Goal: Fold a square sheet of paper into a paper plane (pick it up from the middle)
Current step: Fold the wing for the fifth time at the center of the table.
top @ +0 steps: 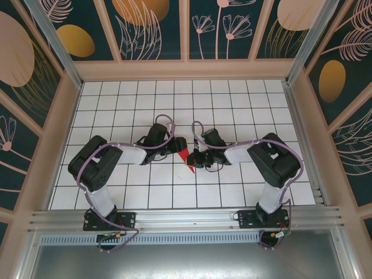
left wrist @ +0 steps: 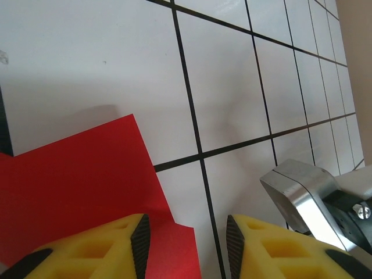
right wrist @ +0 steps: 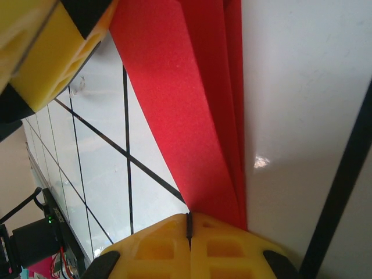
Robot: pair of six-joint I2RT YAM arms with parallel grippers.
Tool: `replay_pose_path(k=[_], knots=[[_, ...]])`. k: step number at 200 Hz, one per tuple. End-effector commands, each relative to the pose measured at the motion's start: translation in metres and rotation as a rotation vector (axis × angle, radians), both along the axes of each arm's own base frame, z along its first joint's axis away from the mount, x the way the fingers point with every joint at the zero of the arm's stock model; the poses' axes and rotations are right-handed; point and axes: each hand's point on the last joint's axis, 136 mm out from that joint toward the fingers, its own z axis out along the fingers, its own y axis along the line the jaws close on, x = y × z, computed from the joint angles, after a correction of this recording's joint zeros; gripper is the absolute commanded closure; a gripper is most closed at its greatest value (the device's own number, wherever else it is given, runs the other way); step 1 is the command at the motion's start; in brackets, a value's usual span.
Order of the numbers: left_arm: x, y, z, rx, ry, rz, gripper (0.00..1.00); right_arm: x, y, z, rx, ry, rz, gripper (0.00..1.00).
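Note:
The square sheet of paper point(top: 184, 154) is a folded, layered red shape lying mid-table between both arms. In the left wrist view the red paper point(left wrist: 75, 186) lies flat under my left gripper point(left wrist: 186, 232), which stands open; one paper corner reaches into the gap and nothing is clamped. From above, the left gripper point(top: 176, 145) sits at the paper's upper left. My right gripper point(right wrist: 189, 224) is shut. The narrow end of the paper point(right wrist: 186, 104) runs under its tips, and I cannot tell whether any layer is pinched. From above, the right gripper point(top: 195, 161) sits at the paper's lower right.
The white gridded table point(top: 244, 99) is walled by a wooden frame point(top: 186, 70) at the back and sides. A metal rail point(top: 186, 218) runs along the near edge. A silver part of the right arm point(left wrist: 302, 192) sits close beside my left fingers.

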Motion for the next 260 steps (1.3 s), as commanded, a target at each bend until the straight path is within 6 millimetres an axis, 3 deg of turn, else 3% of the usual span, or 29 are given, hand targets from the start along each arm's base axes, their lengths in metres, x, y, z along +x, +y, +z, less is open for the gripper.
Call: replay_pose_path(k=[1, 74, 260], knots=[[0.008, 0.003, -0.005, 0.023, -0.051, 0.007, 0.57, -0.039, -0.055, -0.065, -0.27, 0.207, -0.062, 1.0], [0.015, 0.016, -0.034, 0.113, -0.05, 0.047, 0.56, -0.04, -0.054, -0.061, -0.265, 0.206, -0.041, 1.0], [0.052, 0.043, -0.016, -0.003, -0.123, 0.009, 0.45, -0.048, -0.062, -0.066, -0.28, 0.232, -0.032, 1.0]])
